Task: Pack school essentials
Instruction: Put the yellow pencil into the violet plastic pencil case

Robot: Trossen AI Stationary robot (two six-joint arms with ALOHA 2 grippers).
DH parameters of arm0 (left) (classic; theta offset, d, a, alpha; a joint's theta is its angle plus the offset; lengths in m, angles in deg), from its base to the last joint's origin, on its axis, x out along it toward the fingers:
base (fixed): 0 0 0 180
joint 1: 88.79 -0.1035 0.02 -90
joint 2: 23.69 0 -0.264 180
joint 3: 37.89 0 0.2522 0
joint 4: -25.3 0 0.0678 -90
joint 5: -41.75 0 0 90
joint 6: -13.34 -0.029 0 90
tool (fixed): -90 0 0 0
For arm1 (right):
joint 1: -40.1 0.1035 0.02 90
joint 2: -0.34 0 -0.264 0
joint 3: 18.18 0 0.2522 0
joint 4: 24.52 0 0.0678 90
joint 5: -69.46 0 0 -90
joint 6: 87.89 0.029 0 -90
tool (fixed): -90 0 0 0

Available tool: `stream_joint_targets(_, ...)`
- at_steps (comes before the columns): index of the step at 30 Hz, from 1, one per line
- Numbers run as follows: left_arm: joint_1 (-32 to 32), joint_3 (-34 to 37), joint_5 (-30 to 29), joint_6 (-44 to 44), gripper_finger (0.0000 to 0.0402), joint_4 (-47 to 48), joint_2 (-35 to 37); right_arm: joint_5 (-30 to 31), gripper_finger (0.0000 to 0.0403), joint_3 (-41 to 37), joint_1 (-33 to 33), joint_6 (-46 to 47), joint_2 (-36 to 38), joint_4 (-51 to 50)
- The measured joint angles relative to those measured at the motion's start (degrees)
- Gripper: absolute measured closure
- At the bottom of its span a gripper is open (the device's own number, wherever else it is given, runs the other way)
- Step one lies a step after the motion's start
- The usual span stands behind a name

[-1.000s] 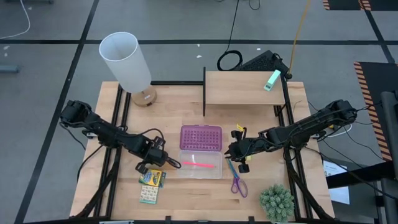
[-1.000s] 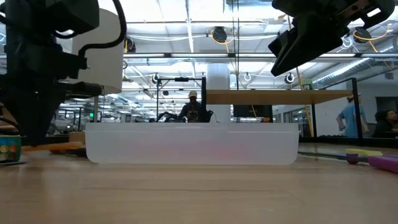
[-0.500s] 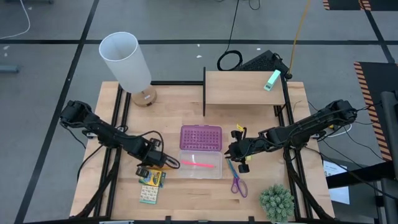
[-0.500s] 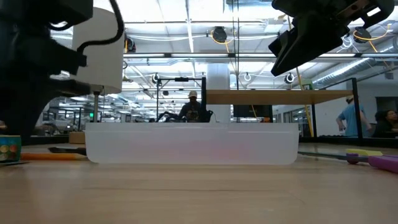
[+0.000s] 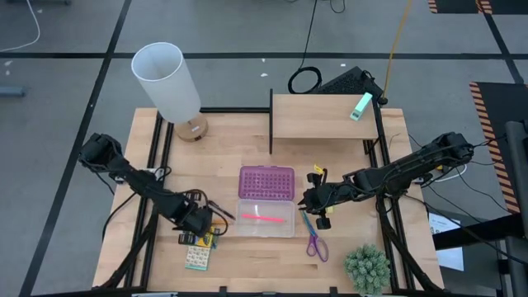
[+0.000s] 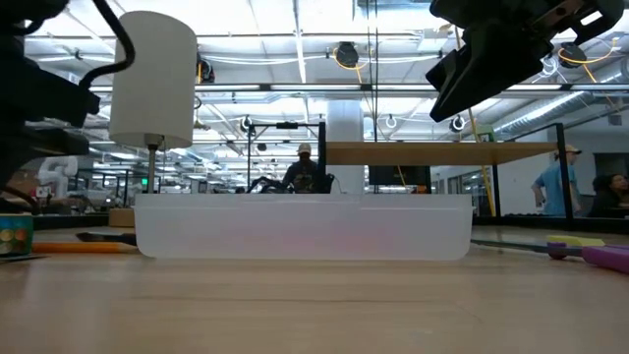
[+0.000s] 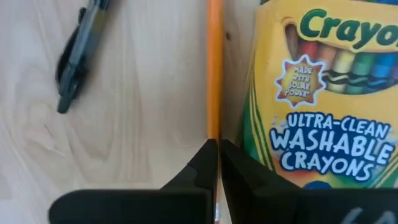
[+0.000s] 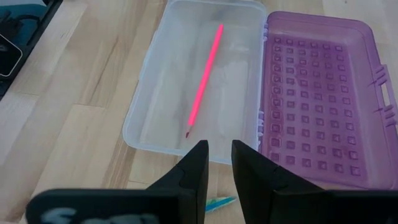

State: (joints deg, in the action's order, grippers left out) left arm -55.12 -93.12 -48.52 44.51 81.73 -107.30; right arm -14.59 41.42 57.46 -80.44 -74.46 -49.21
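1 pink pen (image 8: 203,81) lies in the clear case (image 8: 152,93), whose purple studded lid (image 8: 323,102) is folded open on the worktop (image 5: 247,148). Beside the case are 1 orange pencil (image 7: 214,68), 1 dark pen (image 7: 78,53), 1 crayon box (image 7: 317,93) and 1 pale patterned pack (image 5: 196,259); 1 pair of purple-handled scissors (image 5: 315,242) lies on the other side. Since 1 second ago the left gripper (image 7: 217,158) has moved to the crayon box, its fingers pressed nearly together over the pencil's near end. The right gripper (image 8: 217,158) hovers unmoved beside the case, slightly parted, holding nothing.
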Motion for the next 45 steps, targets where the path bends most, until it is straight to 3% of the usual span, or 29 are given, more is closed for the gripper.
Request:
stream_joint_targets(7,3.4,-0.1,-0.2,4.0,0.038,-3.9,0.0,0.0,0.0337,0.0,0.0,-0.1,0.0,1.5)
stream_joint_targets(17,4.4,-0.1,-6.9,6.4,0.0375,-2.8,0.0,0.0,0.0337,0.0,0.0,-0.8,0.0,2.5)
stream_joint_targets(27,10.2,-0.1,-17.4,14.4,0.0259,-0.9,0.1,0.0,0.0337,0.0,0.0,-1.1,0.0,2.5)
stream_joint_targets(31,13.0,1.0,-20.8,15.7,0.0235,-1.2,0.1,0.0,0.0337,0.0,0.0,-1.1,0.0,2.5)
stream_joint_targets(36,13.4,4.0,-21.2,15.3,0.0239,-6.3,0.1,0.0,0.0337,0.0,0.0,-1.1,0.0,2.5)
stream_joint_targets(45,13.3,9.7,-21.3,14.3,0.0297,-15.1,0.4,0.0,0.0337,0.0,0.0,-1.1,0.0,2.6)
